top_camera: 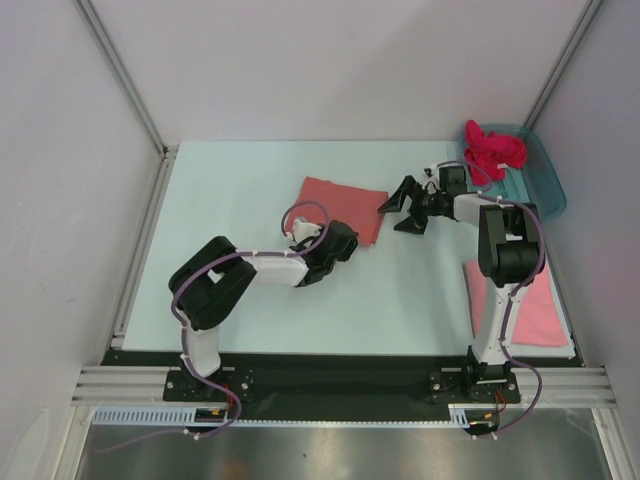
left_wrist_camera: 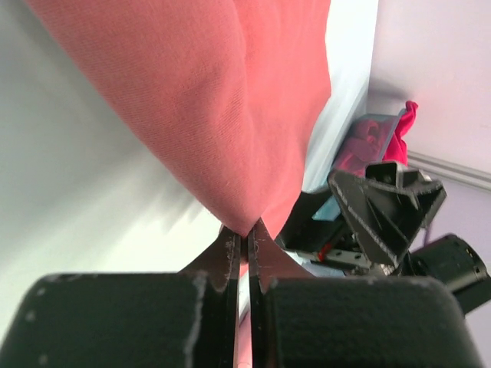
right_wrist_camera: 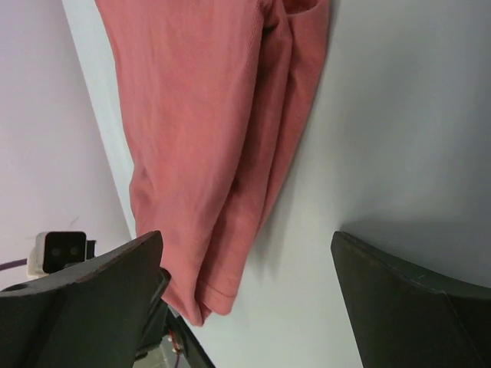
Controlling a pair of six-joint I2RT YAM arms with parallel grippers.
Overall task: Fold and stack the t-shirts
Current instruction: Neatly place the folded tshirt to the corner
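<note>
**Top view.** 3 shirts are visible. The salmon shirt (top_camera: 335,205), folded into a rough rectangle, lies flat near the centre of the pale worktop (top_camera: 240,180). The left hand (top_camera: 348,238) meets the near edge of this shirt. The right hand (top_camera: 395,215) sits just beside the shirt's right corner, its 2 fingers spread wide. The magenta shirt (top_camera: 492,150) is bunched in a teal tub (top_camera: 548,190) at the far right corner of the worktop. The pink shirt (top_camera: 535,305) lies flat at the near right edge, partly hidden by the right arm.

**Left wrist view.** The left hand (left_wrist_camera: 245,234) is closed to a narrow slit, its 2 fingers pinching a fold of the salmon shirt (left_wrist_camera: 215,100). The cloth rises from the fingertips and fills the upper frame. Beyond it, the dark right hand (left_wrist_camera: 387,203) shows with its fingers parted. The magenta shirt (left_wrist_camera: 400,136) hangs over the tub's rim behind it.

**Right wrist view.** The right hand (right_wrist_camera: 247,253) is wide open, with 1 finger at each lower corner of the frame. The salmon shirt (right_wrist_camera: 199,115) lies in layered folds on the worktop (right_wrist_camera: 399,115). Its hemmed corner reaches down beside the finger at lower left. Whether that finger touches the cloth cannot be told.
</note>
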